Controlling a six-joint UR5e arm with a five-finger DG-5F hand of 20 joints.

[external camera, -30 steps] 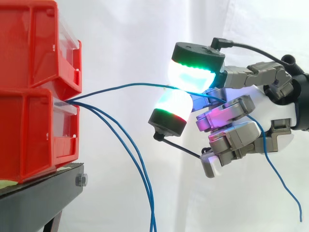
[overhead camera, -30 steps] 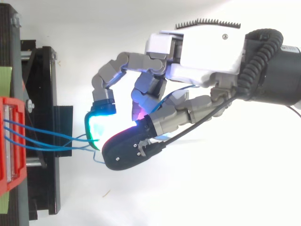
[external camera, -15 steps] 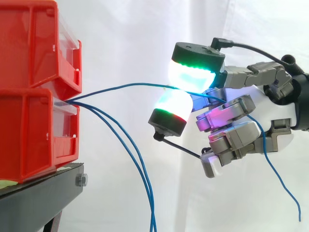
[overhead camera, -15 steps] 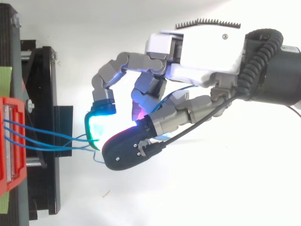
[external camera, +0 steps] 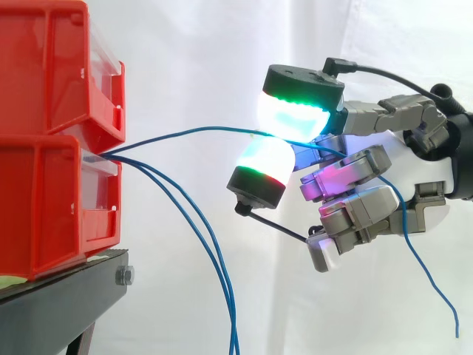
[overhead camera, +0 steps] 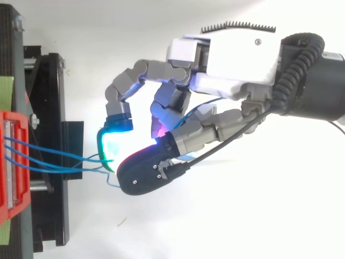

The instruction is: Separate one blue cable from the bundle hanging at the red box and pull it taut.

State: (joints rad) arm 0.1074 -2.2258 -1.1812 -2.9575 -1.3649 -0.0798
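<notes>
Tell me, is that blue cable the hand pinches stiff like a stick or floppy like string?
Probably floppy: past the hand pinching it, the blue cable dangles in a loose curve. It likely has a little spring too, arching gently from the red bin rather than dropping straight. It looks thin, so probably very light.

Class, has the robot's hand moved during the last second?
No. The hand keeps its distance from the red bins, still pinching the blue cable.
</notes>
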